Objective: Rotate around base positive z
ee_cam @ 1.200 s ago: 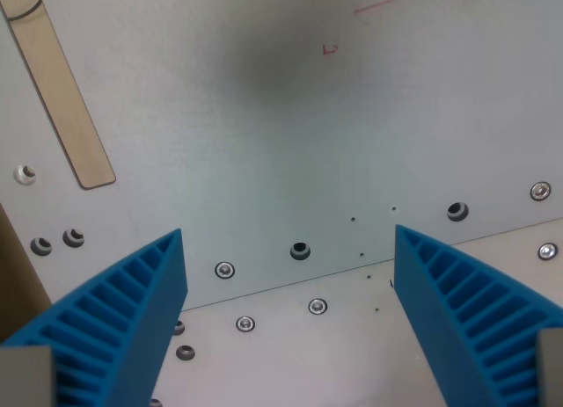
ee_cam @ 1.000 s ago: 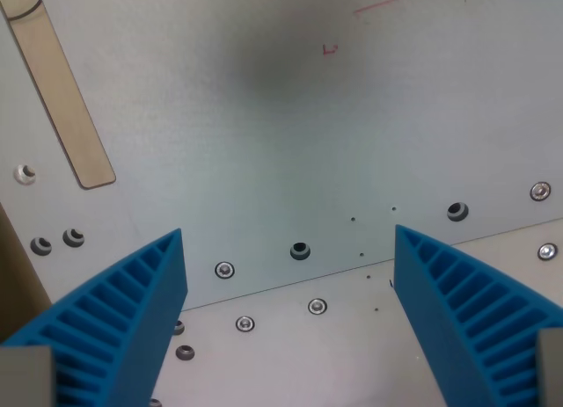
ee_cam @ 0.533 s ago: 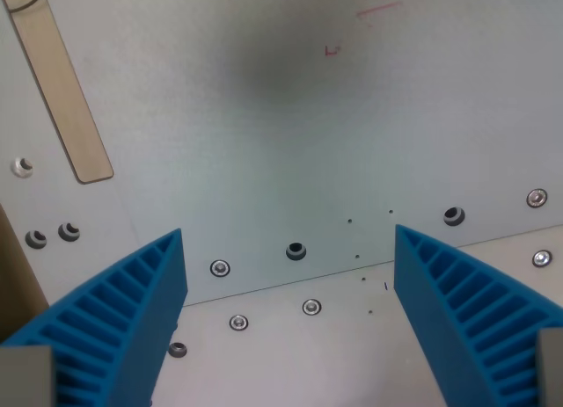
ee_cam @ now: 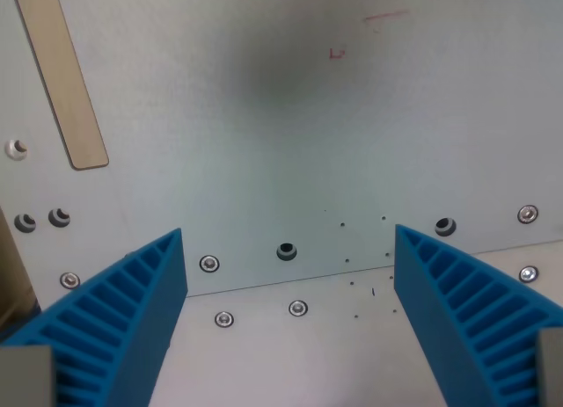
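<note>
My gripper (ee_cam: 290,310) is open and empty. Its two blue ribbed fingers (ee_cam: 119,323) stand wide apart at the bottom corners of the wrist view, above a grey metal plate (ee_cam: 290,134). Nothing lies between the fingers. The plate carries several screws and holes, and a seam (ee_cam: 290,282) runs across it just below the middle.
A tan slot (ee_cam: 62,82) runs slantwise at the upper left of the plate. Red pen marks (ee_cam: 336,52) sit near the top. A dark hole (ee_cam: 286,250) and a row of silver screws (ee_cam: 209,264) lie along the seam. A brown edge (ee_cam: 10,266) shows at far left.
The whole scene has shifted and turned slightly in the wrist view: the slot stands steeper, and the screws and seam have slid left and lie flatter. The camera has moved. The fingers stay equally open.
</note>
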Available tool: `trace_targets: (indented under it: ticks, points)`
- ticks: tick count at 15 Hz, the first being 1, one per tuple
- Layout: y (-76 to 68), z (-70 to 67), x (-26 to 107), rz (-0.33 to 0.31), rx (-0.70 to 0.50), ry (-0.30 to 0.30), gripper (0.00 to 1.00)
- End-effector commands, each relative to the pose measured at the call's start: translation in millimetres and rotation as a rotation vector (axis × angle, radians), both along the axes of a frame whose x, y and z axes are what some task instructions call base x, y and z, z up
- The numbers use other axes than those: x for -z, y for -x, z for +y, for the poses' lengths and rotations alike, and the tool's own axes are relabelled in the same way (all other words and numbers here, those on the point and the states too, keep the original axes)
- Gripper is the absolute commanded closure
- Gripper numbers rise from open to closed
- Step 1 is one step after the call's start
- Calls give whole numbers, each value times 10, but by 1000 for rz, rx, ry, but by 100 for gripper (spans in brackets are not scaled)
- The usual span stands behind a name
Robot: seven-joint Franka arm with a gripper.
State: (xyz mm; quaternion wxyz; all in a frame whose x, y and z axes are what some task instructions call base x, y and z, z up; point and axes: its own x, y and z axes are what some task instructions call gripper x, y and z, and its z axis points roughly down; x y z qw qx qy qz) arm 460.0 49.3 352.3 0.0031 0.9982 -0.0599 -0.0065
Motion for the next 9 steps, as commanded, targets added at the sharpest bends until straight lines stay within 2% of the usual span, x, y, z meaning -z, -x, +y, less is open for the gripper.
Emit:
trace_targets:
  ticks: [1,9]
  points:
    - [3,-3,-25,-6,-143,1,0]
    - [3,-3,-25,-6,-250,2,0]
